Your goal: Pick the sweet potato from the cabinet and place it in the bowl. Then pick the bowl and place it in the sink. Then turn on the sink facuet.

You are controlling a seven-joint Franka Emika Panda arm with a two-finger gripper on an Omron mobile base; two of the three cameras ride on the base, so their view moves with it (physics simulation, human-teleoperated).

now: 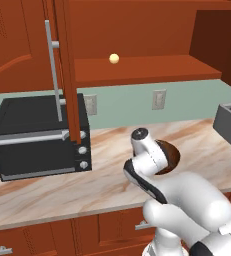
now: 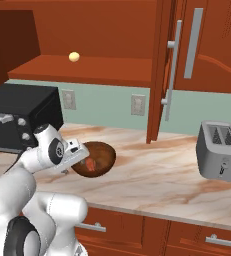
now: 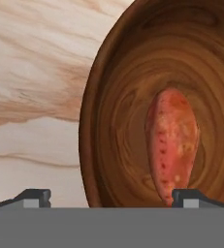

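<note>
Sweet potato (image 3: 173,143) lying in the bottom of the bowl (image 3: 123,121), just ahead of the gripper (image 3: 111,196) and nearer one finger than the other. Gripper open, fingers (image 3: 35,196) spread wide, the bowl's near rim passing between them; nothing held. Reddish-orange, oblong, tapered at both ends, with pale speckles on the skin. Seen from the right base view as a red patch (image 2: 90,164) inside the dark brown bowl (image 2: 99,155), hand just beside the rim. Bowl round, glossy, ringed wood grain, standing on the marble counter (image 2: 152,175) between the black toaster oven (image 1: 37,140) and the grey toaster (image 2: 219,150). Cabinet (image 1: 137,67) open above, a small pale yellow ball (image 1: 114,58) on its shelf.
</note>
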